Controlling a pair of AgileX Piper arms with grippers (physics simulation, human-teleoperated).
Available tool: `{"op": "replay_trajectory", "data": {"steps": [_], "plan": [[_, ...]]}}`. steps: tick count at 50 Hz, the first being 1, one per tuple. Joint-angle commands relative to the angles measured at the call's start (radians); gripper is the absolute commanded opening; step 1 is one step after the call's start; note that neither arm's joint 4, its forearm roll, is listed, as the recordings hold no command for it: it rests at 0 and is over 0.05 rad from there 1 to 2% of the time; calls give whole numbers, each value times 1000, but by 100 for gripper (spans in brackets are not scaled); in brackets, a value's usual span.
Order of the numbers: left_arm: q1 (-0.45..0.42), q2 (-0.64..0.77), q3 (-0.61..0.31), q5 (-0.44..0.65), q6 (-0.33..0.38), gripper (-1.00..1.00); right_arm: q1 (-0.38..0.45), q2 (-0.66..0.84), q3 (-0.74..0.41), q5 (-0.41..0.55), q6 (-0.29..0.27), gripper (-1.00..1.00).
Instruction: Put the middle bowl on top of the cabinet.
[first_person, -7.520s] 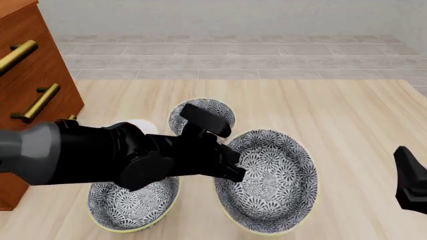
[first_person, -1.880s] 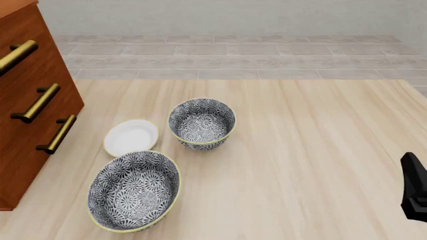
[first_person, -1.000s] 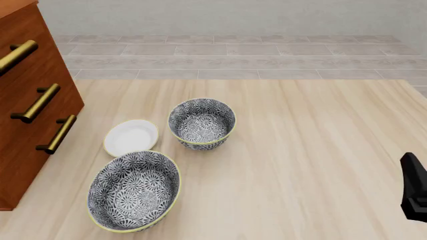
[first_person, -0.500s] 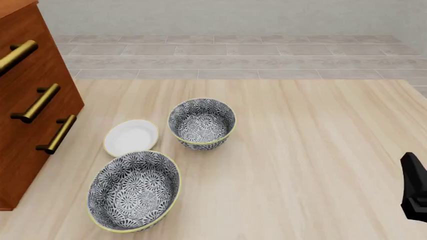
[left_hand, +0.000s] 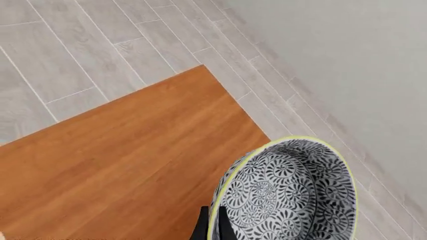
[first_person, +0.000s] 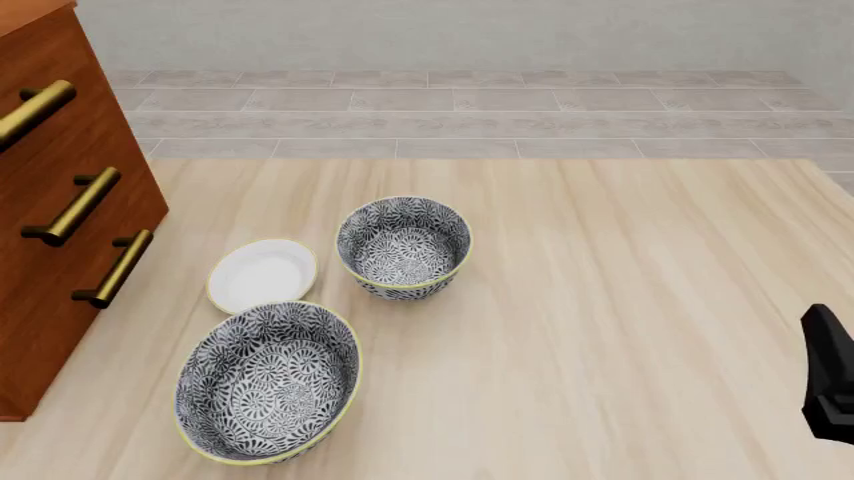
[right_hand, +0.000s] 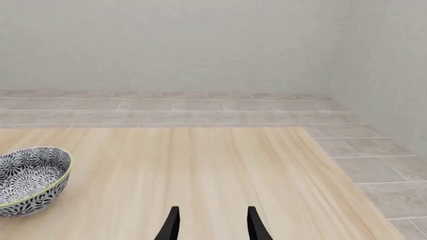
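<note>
In the left wrist view the middle bowl (left_hand: 287, 195), floral grey-and-white with a pale yellow rim, hangs tilted over the corner of the cabinet's reddish-brown top (left_hand: 127, 160). My left gripper (left_hand: 212, 227) is shut on its rim, with only the dark fingertips showing at the picture's edge. I cannot tell whether the bowl touches the wood. In the front view the cabinet (first_person: 60, 200) stands at the left, and neither the left arm nor this bowl appears there. My right gripper (right_hand: 212, 225) is open and empty, low at the table's right side (first_person: 830, 375).
Two more floral bowls stand on the table: a smaller one (first_person: 403, 245) in the middle and a wider one (first_person: 267, 382) near the front left. A small white plate (first_person: 262, 274) lies between them and the cabinet. Brass handles (first_person: 78, 205) stick out from the drawers.
The left arm and the bowl it held over the table have left the front view since the oldest frame. Nothing has moved there in the last two seconds.
</note>
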Motion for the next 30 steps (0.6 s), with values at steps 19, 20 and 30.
{"op": "replay_trajectory", "data": {"steps": [19,20,30], "plan": [[35,43,-15,32,-29,-100,-1,0,0,-8,-3,100],[37,43,-16,34,-30,-100,-1,0,0,-8,-2,100],[64,59,-29,50,-47,-100,-3,0,0,-13,-5,100]]}}
